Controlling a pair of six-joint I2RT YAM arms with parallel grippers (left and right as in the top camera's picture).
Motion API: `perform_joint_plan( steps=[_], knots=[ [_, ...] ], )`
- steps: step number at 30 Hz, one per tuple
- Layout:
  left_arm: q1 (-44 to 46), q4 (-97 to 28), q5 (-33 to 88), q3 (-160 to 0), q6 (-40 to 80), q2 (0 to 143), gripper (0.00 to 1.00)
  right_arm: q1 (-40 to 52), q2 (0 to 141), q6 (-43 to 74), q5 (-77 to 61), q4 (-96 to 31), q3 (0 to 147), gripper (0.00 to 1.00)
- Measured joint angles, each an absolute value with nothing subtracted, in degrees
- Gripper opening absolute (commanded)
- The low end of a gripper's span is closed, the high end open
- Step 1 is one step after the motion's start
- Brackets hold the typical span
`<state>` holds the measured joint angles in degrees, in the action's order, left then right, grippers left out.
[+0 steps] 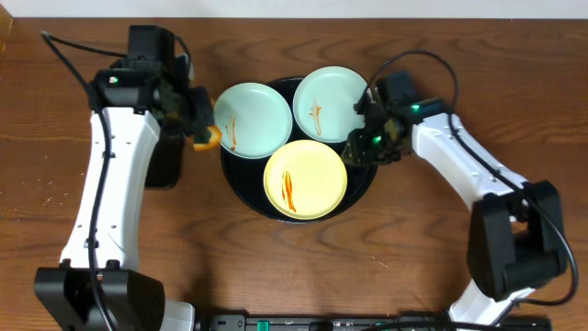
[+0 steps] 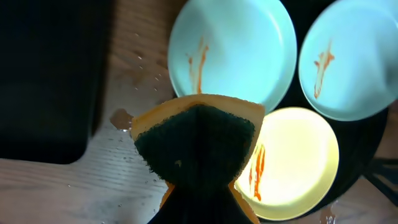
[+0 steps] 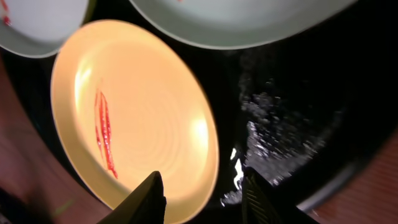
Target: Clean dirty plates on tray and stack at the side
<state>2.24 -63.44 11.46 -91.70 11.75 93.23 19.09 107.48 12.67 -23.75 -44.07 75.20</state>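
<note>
Three plates lie on the round black tray point(image 1: 241, 180), each with orange-brown streaks: a blue-green plate point(image 1: 250, 118) at the left, another blue-green plate point(image 1: 329, 101) at the back right, and a yellow plate point(image 1: 306, 179) in front. My left gripper point(image 1: 204, 129) is shut on an orange sponge point(image 2: 196, 140) with a dark scouring face, held just left of the left plate over the wood. My right gripper point(image 3: 205, 186) is down at the yellow plate's point(image 3: 137, 118) right rim. One finger is over the plate, the other over the wet tray floor point(image 3: 298, 93), and a gap shows between them.
A smaller black rectangular tray point(image 1: 165, 161) lies on the wood left of the round tray, under my left arm. Water drops point(image 3: 273, 130) glisten on the round tray's floor. Bare wooden tabletop point(image 1: 413, 239) extends in front and to the right.
</note>
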Motion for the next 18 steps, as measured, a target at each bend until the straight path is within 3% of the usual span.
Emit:
perform_joint_plan(
  steps=[11,18],
  knots=[
    [5.39,-63.11,11.68,-89.6,11.77,93.27,0.07,23.24,112.16,16.62,-19.46,-42.98,75.2,0.4],
    [5.43,-63.05,11.68,-89.6,11.75,93.32,0.07,24.32,114.06,17.76,-17.72,-42.63,75.2,0.29]
  ],
)
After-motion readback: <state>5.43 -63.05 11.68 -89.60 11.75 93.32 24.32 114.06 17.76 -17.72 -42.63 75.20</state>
